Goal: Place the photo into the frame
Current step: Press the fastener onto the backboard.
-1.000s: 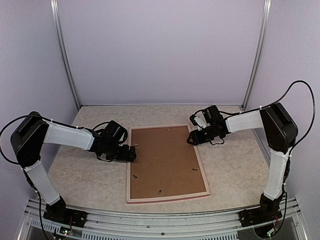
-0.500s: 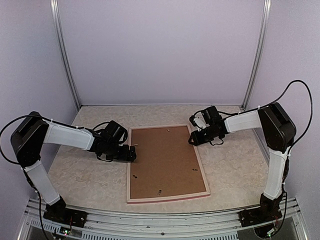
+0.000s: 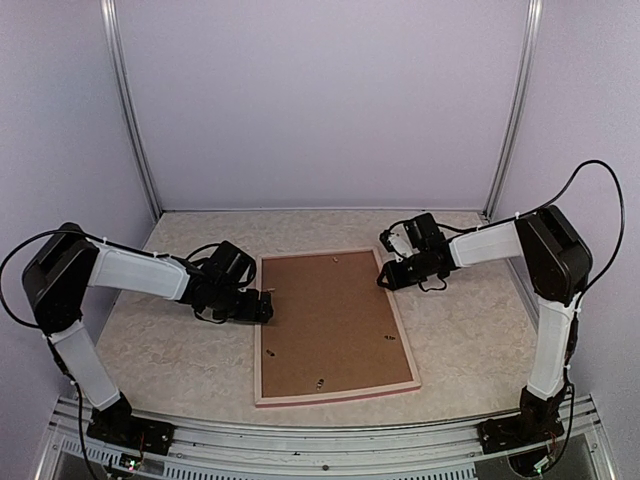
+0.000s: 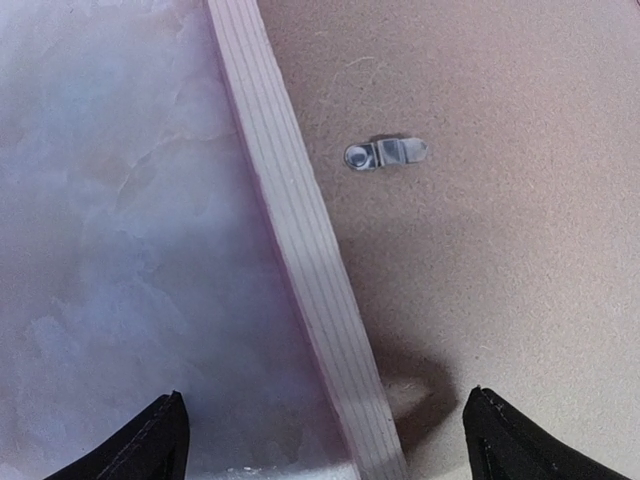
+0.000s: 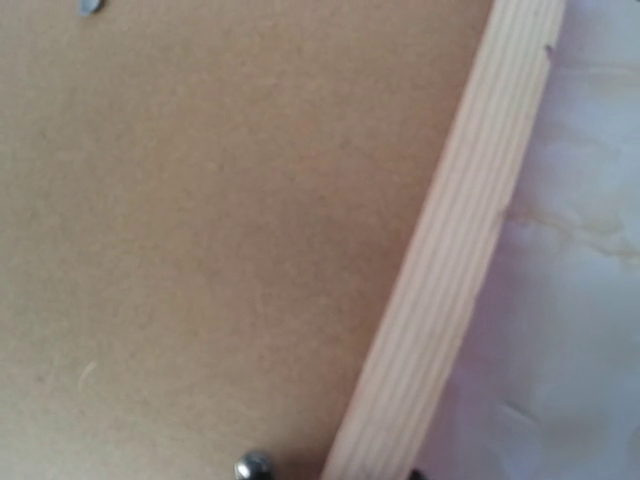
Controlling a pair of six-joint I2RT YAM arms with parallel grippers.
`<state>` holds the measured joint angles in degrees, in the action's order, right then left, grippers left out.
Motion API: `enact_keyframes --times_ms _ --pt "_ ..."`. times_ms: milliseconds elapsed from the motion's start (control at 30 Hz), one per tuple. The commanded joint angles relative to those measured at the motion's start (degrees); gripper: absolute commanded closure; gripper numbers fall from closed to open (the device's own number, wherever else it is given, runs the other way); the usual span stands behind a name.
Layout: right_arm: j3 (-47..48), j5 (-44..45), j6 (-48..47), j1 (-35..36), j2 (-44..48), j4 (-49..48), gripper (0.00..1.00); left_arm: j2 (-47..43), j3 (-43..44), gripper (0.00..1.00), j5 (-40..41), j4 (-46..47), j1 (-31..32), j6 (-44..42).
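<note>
Pale lilac walls (image 3: 320, 100), two metal posts (image 3: 130, 110), seemingly marbled beige tabletop (image 3: 170, 360).

My table (image 3: 470, 325), pale marbled top: the frame (image 3: 336, 394) lies flat on it mid-scene, back up, brown backing board (image 3: 330, 315) inside it.

Two slim arms of like build. Left arm (image 3: 135, 270) and right arm (image 3: 490, 243) clad in white smooth shells along forearm and upper link. Bulky, rounded black housings at the elbows (image 3: 55, 275); wrists black as well. Thin black cable (image 3: 30, 241) looped off the left elbow, a second cable (image 3: 598, 162) arched high over the right one. Small white part (image 3: 400, 241) on the black right wrist. Black bases (image 3: 118, 430), with tiny coloured spots low down. Fingertips (image 4: 150, 445) of the left gripper (image 3: 264, 306) matte black, tapering to points.
</note>
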<state>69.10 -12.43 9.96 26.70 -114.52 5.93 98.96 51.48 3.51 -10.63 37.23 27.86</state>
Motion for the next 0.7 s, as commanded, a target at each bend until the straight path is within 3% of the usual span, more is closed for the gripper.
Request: enact_keyframes --times_ms 0,233,667 --pt "-3.71 0.48 1.16 -0.16 -2.78 0.2 0.72 1.93 -0.66 0.08 -0.26 1.84 1.2 1.42" --pt "-7.26 0.08 6.32 -0.16 -0.3 -1.23 0.68 1.67 -0.79 0.29 2.4 1.61 2.03 2.9" --pt "-11.78 3.78 12.9 2.64 5.03 -2.39 0.74 0.95 0.05 0.76 0.11 1.75 2.14 2.75"
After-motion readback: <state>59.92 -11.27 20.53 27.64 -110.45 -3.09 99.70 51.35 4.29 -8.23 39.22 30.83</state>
